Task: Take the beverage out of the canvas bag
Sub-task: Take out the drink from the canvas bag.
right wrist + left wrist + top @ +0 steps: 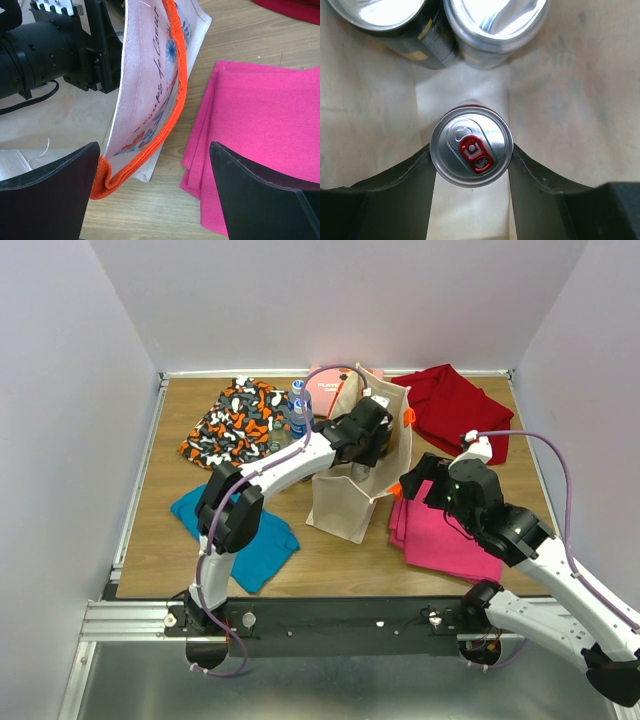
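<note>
The beige canvas bag (pixel 345 502) stands upright mid-table, its orange handle (pixel 408 416) on the right side. My left gripper (pixel 368 443) reaches down into the bag. In the left wrist view a silver can with a red tab (pixel 471 152) stands on the bag floor between my fingers (pixel 395 195), which close against its sides. Two more cans, one dark (pixel 390 27) and one silver (pixel 495 30), stand beyond it. My right gripper (pixel 155 150) is open at the bag's right side, and the orange-edged bag rim (pixel 150 145) hangs between its fingers, next to the left one.
A folded pink cloth (pixel 440 530) lies right of the bag, a red cloth (pixel 455 405) behind it, a teal cloth (pixel 240 530) at front left, and a patterned orange, black and white cloth (pixel 235 425) at back left. A water bottle (pixel 297 410) stands by the left arm.
</note>
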Robot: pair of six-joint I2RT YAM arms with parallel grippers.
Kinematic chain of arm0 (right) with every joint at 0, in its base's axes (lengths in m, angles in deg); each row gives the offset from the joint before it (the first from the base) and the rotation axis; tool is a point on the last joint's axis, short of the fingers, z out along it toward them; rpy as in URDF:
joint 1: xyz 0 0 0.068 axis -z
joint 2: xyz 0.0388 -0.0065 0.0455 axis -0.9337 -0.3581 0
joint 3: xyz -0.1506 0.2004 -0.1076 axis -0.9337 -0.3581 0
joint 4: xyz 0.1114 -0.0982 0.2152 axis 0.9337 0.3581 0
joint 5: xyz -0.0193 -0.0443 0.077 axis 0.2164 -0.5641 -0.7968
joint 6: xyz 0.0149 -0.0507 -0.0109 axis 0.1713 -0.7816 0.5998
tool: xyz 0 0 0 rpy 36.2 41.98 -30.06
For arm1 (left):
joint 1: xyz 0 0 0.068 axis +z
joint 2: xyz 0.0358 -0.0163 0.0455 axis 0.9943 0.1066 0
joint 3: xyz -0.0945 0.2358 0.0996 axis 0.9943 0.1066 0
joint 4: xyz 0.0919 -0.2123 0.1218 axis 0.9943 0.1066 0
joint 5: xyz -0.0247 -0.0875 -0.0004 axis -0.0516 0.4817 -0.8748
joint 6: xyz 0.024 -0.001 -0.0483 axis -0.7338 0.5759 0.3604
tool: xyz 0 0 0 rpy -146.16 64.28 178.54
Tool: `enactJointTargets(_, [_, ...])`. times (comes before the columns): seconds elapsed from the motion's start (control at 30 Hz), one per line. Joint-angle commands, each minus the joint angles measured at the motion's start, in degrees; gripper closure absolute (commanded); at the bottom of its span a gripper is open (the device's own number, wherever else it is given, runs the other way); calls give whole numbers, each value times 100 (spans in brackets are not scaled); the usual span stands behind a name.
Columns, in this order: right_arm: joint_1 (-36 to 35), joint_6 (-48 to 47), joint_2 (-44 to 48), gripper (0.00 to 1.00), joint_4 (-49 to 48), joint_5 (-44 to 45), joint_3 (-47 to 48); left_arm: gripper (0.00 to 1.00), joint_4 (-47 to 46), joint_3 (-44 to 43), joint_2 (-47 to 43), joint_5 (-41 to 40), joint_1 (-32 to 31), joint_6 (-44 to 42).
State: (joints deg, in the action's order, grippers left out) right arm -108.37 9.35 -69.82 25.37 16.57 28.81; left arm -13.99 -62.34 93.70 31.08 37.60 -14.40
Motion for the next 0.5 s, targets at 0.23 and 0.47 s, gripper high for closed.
enactJointTargets(0.23, [7, -174, -188, 1, 49, 106, 73, 100, 742, -901, -1055, 259, -65, -563])
enactJointTargets(0.47, [7, -271, -30, 1, 14, 106, 73, 100, 1120, -1464, -1284, 435, -74, -660])
